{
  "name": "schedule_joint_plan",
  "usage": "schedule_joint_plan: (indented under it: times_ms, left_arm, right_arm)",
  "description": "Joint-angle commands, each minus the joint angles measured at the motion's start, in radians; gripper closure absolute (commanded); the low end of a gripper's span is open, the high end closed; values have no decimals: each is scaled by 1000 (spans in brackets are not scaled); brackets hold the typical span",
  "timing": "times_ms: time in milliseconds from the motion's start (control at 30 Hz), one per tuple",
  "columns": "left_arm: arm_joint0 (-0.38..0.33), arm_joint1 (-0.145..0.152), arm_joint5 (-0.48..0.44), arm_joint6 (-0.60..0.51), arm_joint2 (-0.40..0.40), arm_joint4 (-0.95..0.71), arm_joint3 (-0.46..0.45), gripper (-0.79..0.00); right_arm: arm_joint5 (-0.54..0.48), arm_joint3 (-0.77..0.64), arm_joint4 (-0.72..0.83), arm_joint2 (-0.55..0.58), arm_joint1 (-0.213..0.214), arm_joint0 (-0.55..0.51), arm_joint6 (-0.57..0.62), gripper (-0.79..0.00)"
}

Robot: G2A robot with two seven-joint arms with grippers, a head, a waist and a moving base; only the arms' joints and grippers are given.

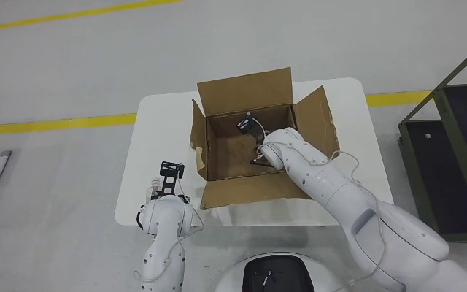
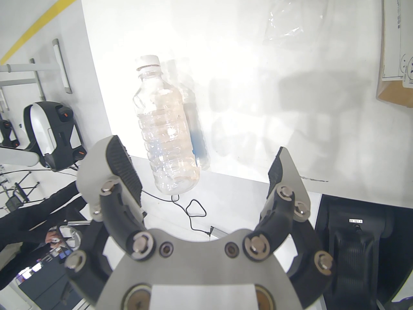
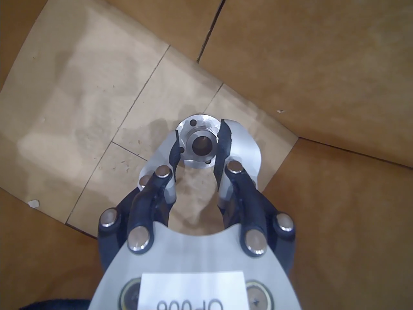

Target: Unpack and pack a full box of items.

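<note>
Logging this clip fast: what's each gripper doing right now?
Left gripper: open, holding nothing.
Right gripper: partly open and opening around a round metal part inside the box.

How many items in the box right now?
1: a metal flange on the box floor, between the fingers of the right gripper. The arm may hide others.

Your top camera looks straight down on the whole table (image 1: 157, 131) and open box (image 1: 244, 91) from afar. Your right wrist camera sits close inside that box, facing its floor. Your left wrist camera faces the table, catching the box's edge.
</note>
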Motion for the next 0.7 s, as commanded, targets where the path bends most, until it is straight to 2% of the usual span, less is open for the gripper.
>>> schedule_joint_plan:
  times_ms: [0, 133, 400, 667]
  left_arm:
    - [0, 0, 0, 0, 0, 0, 0, -785]
    - [0, 0, 0, 0, 0, 0, 0, -785]
    - [0, 0, 0, 0, 0, 0, 0, -785]
    - [0, 0, 0, 0, 0, 0, 0, -785]
  right_arm:
    - [-2, 11, -4, -1, -4, 1, -5, -317]
    - [-5, 32, -8, -1, -13, 2, -11, -339]
    - [-12, 68, -11, 1, -28, 0, -18, -317]
    - [-40, 73, 1, 9, -41, 6, -16, -222]
